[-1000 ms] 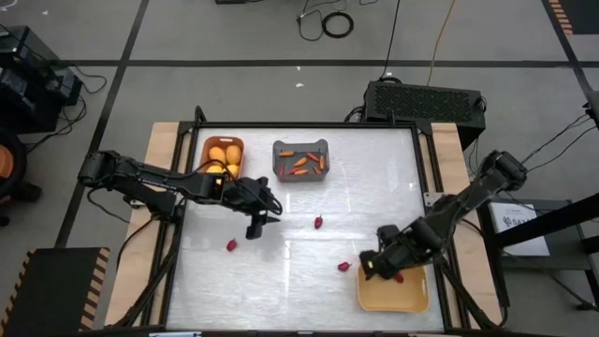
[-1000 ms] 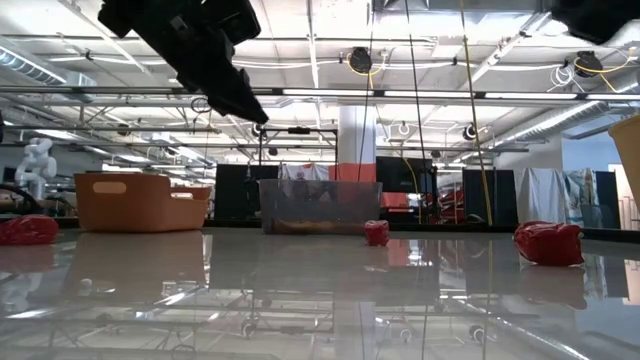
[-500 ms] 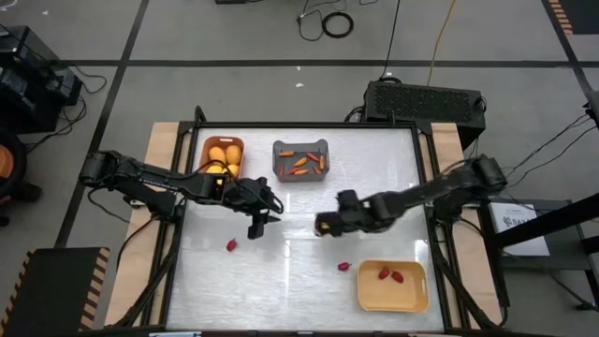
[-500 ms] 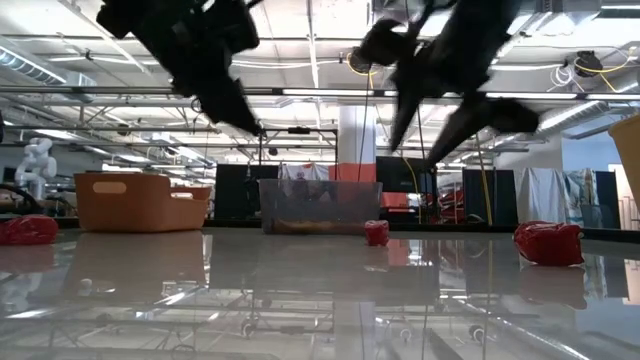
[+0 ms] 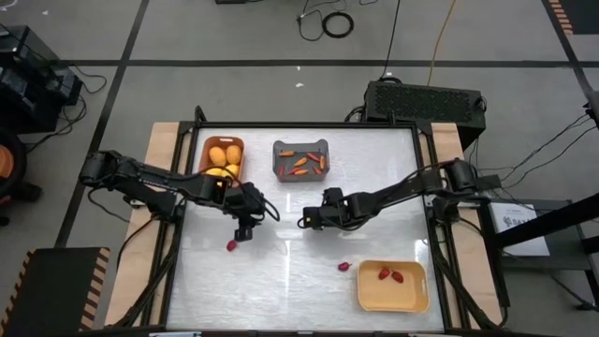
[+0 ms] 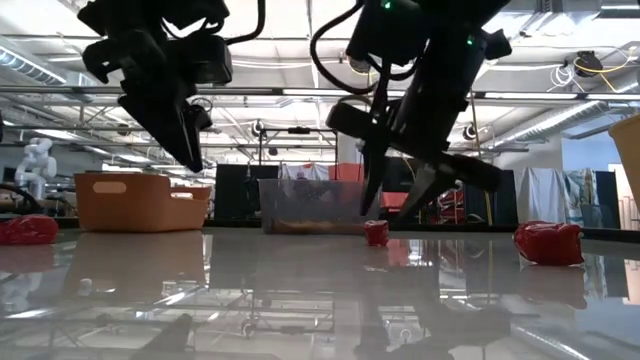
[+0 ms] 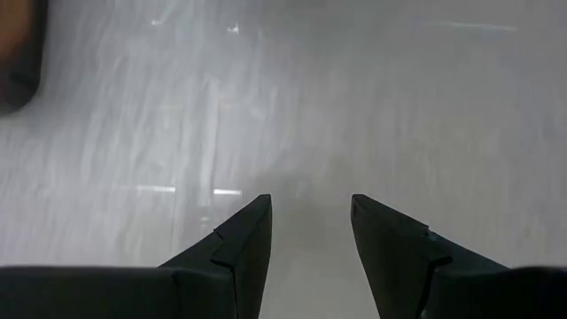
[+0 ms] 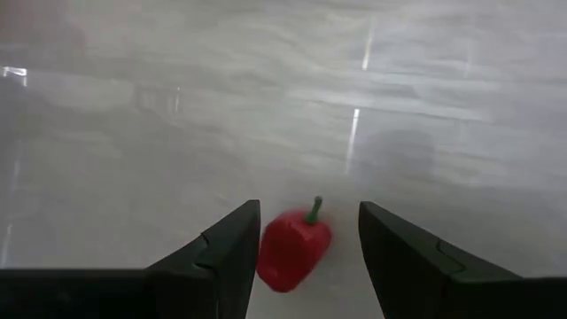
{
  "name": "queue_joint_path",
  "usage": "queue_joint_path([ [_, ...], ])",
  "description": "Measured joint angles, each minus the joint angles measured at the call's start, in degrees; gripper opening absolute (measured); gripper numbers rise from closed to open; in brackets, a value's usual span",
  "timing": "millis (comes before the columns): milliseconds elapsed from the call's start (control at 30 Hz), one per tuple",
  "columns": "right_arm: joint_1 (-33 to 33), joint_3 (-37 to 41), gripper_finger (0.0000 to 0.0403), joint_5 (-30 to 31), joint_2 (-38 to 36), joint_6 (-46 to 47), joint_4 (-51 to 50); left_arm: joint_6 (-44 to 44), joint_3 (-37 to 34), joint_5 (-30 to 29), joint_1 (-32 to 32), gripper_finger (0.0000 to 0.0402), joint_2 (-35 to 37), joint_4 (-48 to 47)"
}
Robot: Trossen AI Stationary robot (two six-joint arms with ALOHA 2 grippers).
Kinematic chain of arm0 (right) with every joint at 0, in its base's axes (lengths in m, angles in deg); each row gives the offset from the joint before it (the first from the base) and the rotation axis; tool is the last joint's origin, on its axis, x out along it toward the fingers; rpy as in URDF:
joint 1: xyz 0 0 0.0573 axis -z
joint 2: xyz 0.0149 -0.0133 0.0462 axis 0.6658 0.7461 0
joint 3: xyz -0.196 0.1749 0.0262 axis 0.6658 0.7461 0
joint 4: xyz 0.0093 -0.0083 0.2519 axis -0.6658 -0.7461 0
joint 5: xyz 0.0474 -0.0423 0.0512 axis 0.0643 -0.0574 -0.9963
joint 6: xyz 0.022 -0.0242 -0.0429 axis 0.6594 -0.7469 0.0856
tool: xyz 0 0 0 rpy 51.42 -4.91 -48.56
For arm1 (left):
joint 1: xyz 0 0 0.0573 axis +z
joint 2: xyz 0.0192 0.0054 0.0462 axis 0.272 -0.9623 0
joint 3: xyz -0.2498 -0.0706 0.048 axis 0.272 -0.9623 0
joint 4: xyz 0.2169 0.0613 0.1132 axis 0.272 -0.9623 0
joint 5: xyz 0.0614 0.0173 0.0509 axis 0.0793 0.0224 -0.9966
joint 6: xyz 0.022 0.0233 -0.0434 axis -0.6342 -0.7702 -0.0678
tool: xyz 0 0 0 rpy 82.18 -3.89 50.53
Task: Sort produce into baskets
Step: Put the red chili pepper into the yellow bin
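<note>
A small red pepper-like piece with a green stem lies on the table's middle. My right gripper hangs over it, open, pointing steeply down, one finger on each side; in the low view the piece sits below the right gripper, clear of its fingertips. My left gripper is open and tipped down well above the table, beside another red piece. A third red piece lies near the pale yellow basket. The orange basket holds yellow fruits; the grey basket holds orange peppers.
The pale yellow basket at the near right holds two red pieces. The orange and grey baskets stand side by side at the table's far edge. The white tabletop shows bare between the near pieces. Black frame rails run along the table's sides.
My right gripper has swung from over the pale yellow basket toward the table's middle, going left and far, then come down over the red piece and tipped steeply down. My left gripper has tipped further down and sunk a little toward the red piece beside it.
</note>
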Motion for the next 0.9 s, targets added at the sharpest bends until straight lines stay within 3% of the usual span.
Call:
queue_joint_path([
  [267,-0.3,-4.3,0.0185,0.6,4.3,0.1,-0.5,-1.5,0.0,0.0,-0.5,0.0164,0.0,0.9],
  [600,-0.3,-11.4,0.0183,-0.8,10.2,-4.0,-8.4,-2.0,0.0,-0.1,-0.5,0.0164,0.0,1.0],
  [900,-0.3,-12.0,0.013,-4.7,9.7,-7.4,-11.3,-1.6,0.0,-0.3,-0.5,0.0164,0.0,1.1],
])
